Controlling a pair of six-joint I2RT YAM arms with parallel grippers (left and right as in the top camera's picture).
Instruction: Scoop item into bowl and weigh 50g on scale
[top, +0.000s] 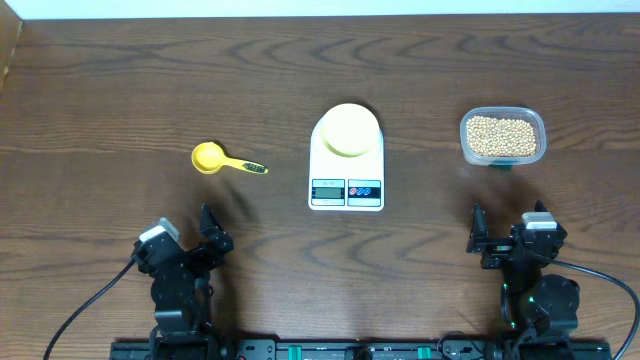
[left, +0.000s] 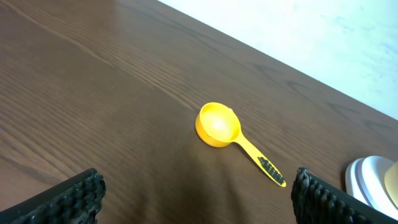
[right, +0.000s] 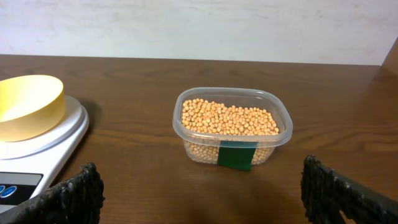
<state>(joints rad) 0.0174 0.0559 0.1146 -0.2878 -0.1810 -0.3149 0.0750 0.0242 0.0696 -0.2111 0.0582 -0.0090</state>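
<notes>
The pale-yellow bowl (top: 348, 130) sits on the white scale (top: 346, 190) at the table's middle; both show at the left of the right wrist view, bowl (right: 28, 106) on scale (right: 37, 155). Tan beans (top: 502, 135) fill a clear plastic tub (top: 503, 155) at the right, also in the right wrist view (right: 229, 117). A yellow scoop (top: 212, 158) with a handle lies left of the scale, seen in the left wrist view (left: 219, 124). My left gripper (top: 190, 238) (left: 199, 199) is open and empty near the front edge. My right gripper (top: 505, 232) (right: 202, 199) is open and empty in front of the tub.
The scale's edge (left: 373, 180) shows at the far right of the left wrist view. A green label (right: 237, 155) is on the tub's front wall. The brown wooden table (top: 120, 90) ends at a pale wall behind.
</notes>
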